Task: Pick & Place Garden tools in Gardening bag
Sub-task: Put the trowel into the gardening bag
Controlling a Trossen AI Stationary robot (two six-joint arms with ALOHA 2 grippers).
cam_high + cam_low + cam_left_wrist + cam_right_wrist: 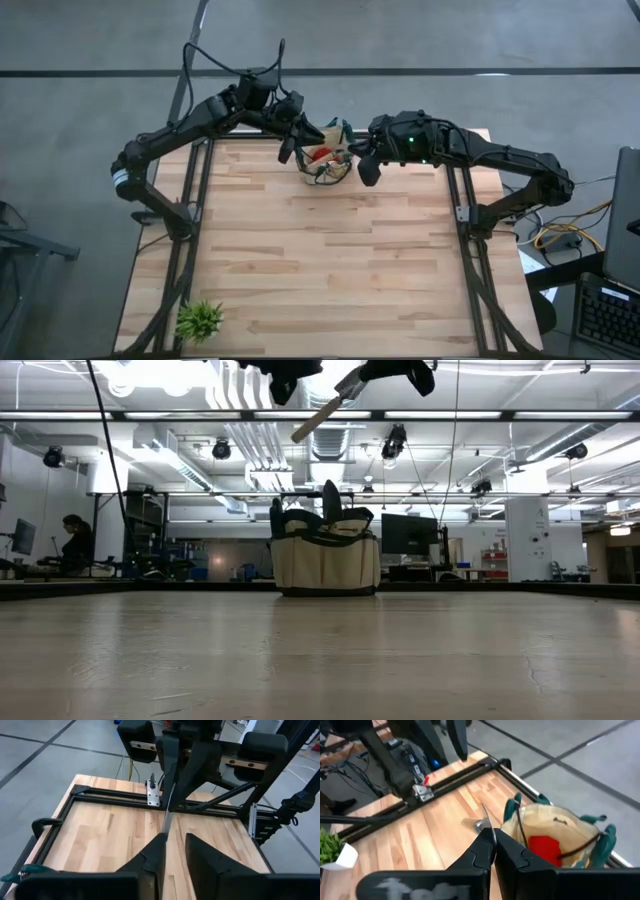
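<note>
both arms are up at the far edge of the tabletop (330, 260), meeting over the gardening bag (326, 165), which sits near the middle of that edge. the right gripper (492, 840) is pinched tight on the thin silver blade of a trowel (325, 412), and from the level view the wooden handle slants down out of it, high above the bag's opening. holding it by the blade lets the handle hang toward the mouth, which looks like the point. the left gripper (172, 847) is just across from it with its fingers a narrow way apart, the blade's edge running between them without being clamped, so i'd say it is passing the tool over or steadying it. a red lump (545, 847) already lies inside the bag. the small green plant (199, 320) stands alone at the near left corner, well apart.
</note>
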